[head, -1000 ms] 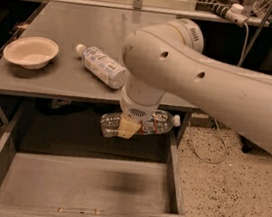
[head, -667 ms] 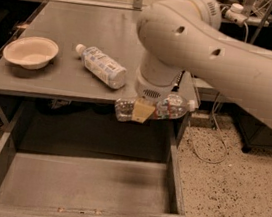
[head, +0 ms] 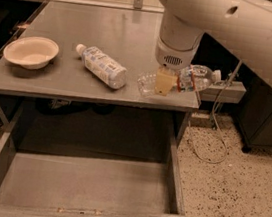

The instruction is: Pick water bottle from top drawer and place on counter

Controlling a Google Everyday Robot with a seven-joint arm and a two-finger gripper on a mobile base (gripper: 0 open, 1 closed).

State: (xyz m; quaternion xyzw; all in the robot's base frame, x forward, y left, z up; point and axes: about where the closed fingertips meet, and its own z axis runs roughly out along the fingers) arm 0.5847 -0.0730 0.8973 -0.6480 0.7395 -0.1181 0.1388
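Observation:
My gripper (head: 164, 82) hangs from the big white arm over the right front part of the counter (head: 111, 31). It is shut on the water bottle (head: 193, 79), a clear ribbed bottle with a red-and-white band, held lying sideways with its cap pointing right, just above the counter's right front corner. The top drawer (head: 85, 184) stands pulled open below the counter, and its grey floor is bare.
A second bottle with a large white-blue label (head: 101, 66) lies on the counter left of my gripper. A cream bowl (head: 30, 51) sits at the counter's left edge. A cable (head: 214, 126) hangs at the right over the speckled floor.
My gripper has carried the water bottle up from over the drawer and back over the counter's right front corner. The drawer, bowl and labelled bottle have not moved.

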